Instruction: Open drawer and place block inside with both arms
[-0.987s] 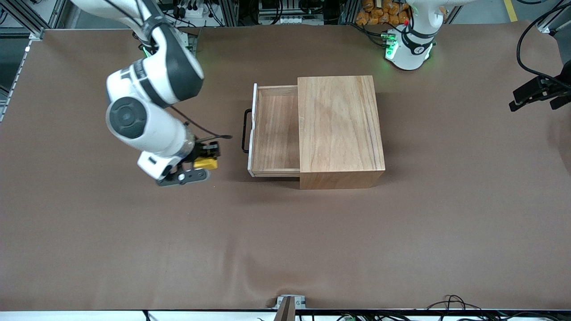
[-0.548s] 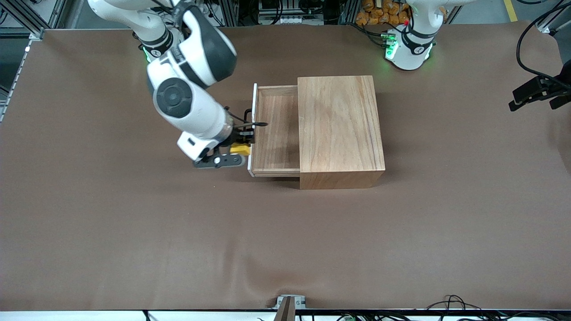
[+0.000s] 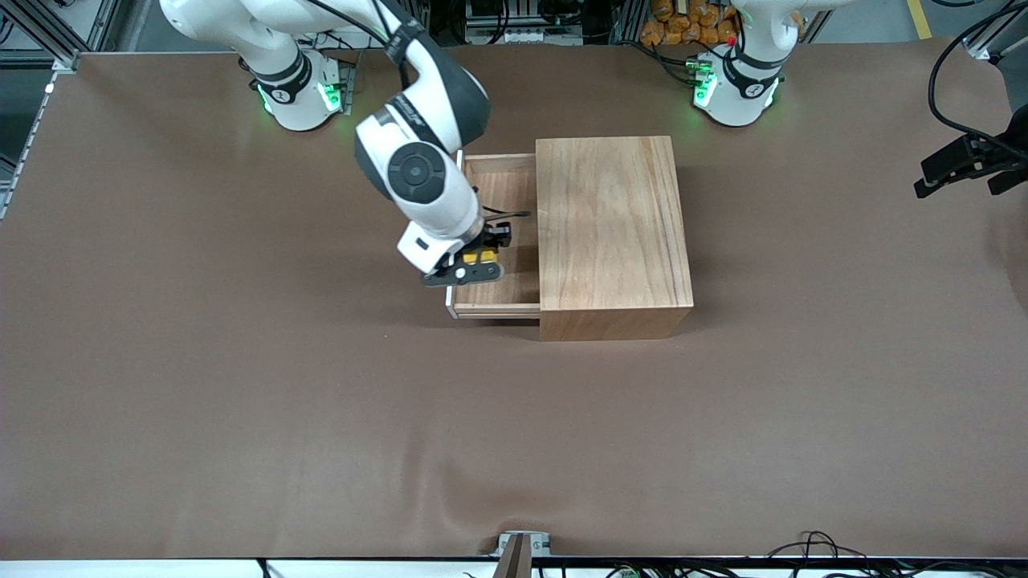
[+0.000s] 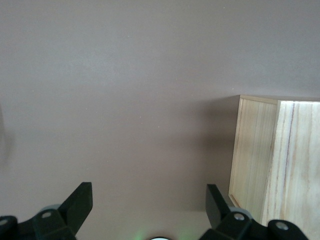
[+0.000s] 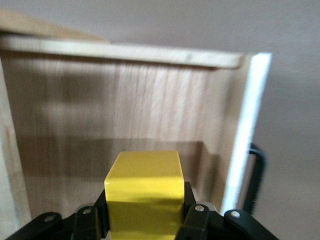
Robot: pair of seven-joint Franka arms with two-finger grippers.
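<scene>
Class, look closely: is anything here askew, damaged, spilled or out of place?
Nothing stands out. The drawer sits open and square in its box; the right pincer holds the block over it. The left pincer waits open.

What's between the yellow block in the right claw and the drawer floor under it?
Nothing. In the right wrist view the yellow block, clamped in the right claw, hangs over the open drawer, with only bare wood floor below it.

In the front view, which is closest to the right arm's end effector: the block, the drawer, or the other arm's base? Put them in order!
From the right end effector:
1. Block: gripped in it.
2. Drawer: open, right beneath it.
3. Left arm's base: farthest, at the table's edge past the box.
</scene>
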